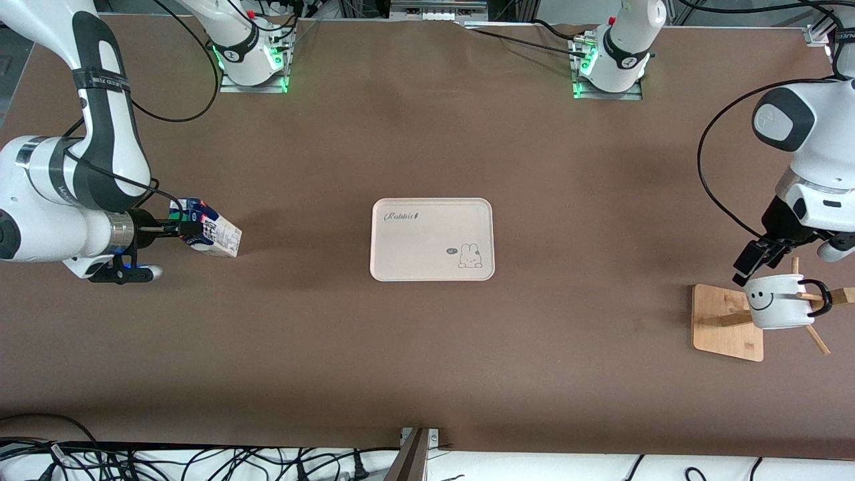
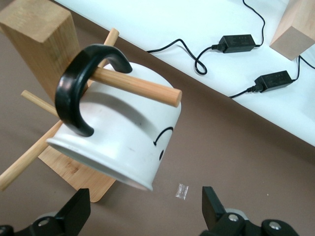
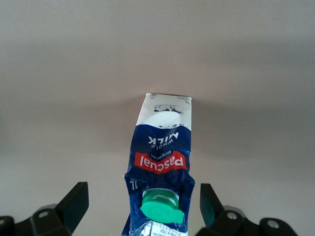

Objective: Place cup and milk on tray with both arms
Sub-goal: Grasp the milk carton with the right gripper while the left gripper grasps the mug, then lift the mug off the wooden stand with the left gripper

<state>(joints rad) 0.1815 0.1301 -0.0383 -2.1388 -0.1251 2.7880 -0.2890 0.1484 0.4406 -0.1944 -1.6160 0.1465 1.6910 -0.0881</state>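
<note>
The milk [image 1: 212, 232] stands upright on the brown table toward the right arm's end, green cap [image 3: 160, 206] up. My right gripper [image 1: 175, 229] is open, its jaws on either side of the carton's top [image 3: 160, 162] without touching it. The cup [image 1: 778, 304] hangs tilted by its black handle [image 2: 74, 93] on a peg of a wooden stand at the left arm's end. My left gripper [image 1: 755, 262] is open, just beside the cup's rim [image 2: 128, 147], apart from it. The tray [image 1: 432, 238] lies bare at the table's middle.
The wooden stand has a square base [image 1: 725, 321] and several pegs [image 2: 133, 84]. A small clear scrap [image 2: 182, 191] lies on the table by the cup. Cables and power adapters [image 2: 236, 42] lie on the white surface past the table's edge.
</note>
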